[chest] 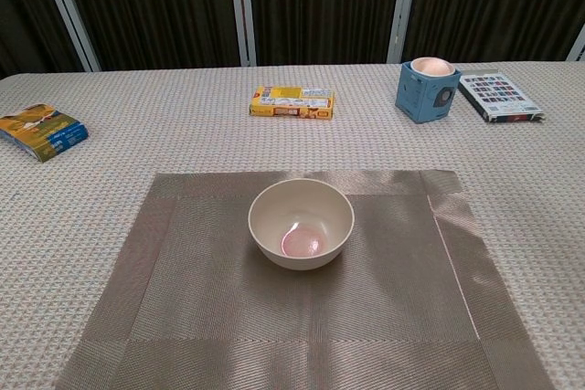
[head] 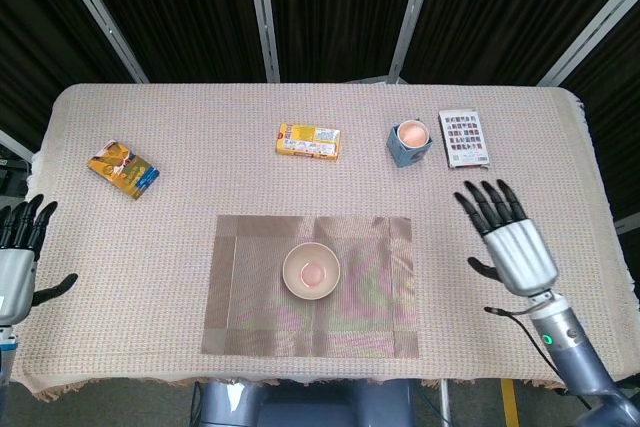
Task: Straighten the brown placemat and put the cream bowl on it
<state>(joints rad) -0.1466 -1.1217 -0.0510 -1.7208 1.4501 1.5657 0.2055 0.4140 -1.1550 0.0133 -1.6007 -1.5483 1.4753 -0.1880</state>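
Now the cream bowl point(head: 311, 271) sits upright on the brown placemat point(head: 250, 297); rigid, probably light, best gripped at its rim. Both hands, left hand point(head: 14, 257) and right hand point(head: 512, 244), hover spread and empty.

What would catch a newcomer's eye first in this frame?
The round cream bowl sitting upright in the middle of the brown woven placemat, which lies square to the table's near edge. Next, the left hand and right hand, fingers spread, empty, at opposite table sides.

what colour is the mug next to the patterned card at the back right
Blue mug, with a peach-coloured top; it shows best in the chest view.
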